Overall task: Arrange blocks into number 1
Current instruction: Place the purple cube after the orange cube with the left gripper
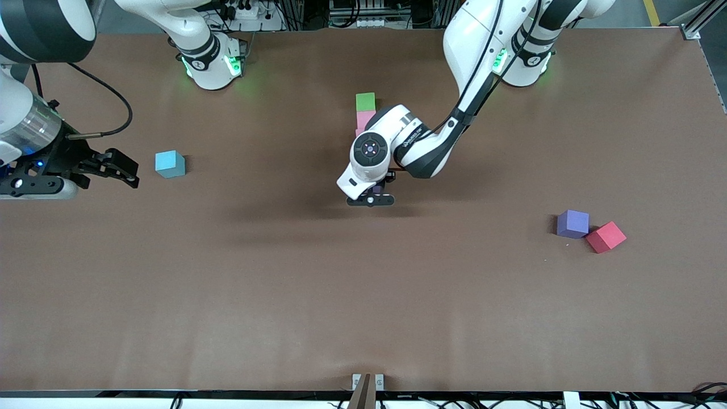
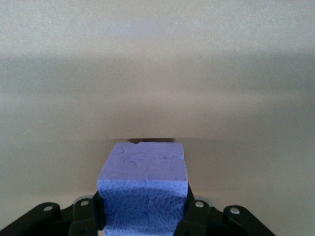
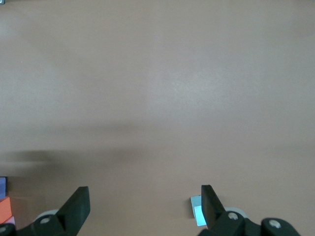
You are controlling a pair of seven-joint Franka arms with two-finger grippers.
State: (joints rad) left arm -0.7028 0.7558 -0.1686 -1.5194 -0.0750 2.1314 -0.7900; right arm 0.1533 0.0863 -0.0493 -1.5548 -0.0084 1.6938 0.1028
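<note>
I see the brown table (image 1: 284, 295) spread under both arms. My left arm (image 1: 483, 68) reaches from its base toward the middle of the table, and the left gripper (image 1: 372, 200) sits low there, just nearer the front camera than a short line of blocks. In the left wrist view that gripper (image 2: 142, 216) is clamped on a purple block (image 2: 143, 189), one finger (image 2: 87, 214) pressed to each side of it; I cannot tell whether the block rests on the table or hangs just above it. In the front view only a sliver of it shows under the wrist.

My right arm (image 1: 34, 34) waits at its own end of the table, the right gripper (image 1: 116, 167) spread wide and holding nothing; the right wrist view shows its fingers (image 3: 74, 209) well apart over bare table.

Just past the left gripper, toward the bases, lies a pink block (image 1: 364, 120), partly hidden by the wrist, and touching it farther on is the green block (image 1: 365, 101). I cannot make out any other blocks under the wrist.

Near the right gripper, toward the table's middle, sits a light blue cube (image 1: 170, 164). Well away from the left gripper, toward the left arm's end, a second purple cube (image 1: 572, 223) touches a red cube (image 1: 606, 237).
</note>
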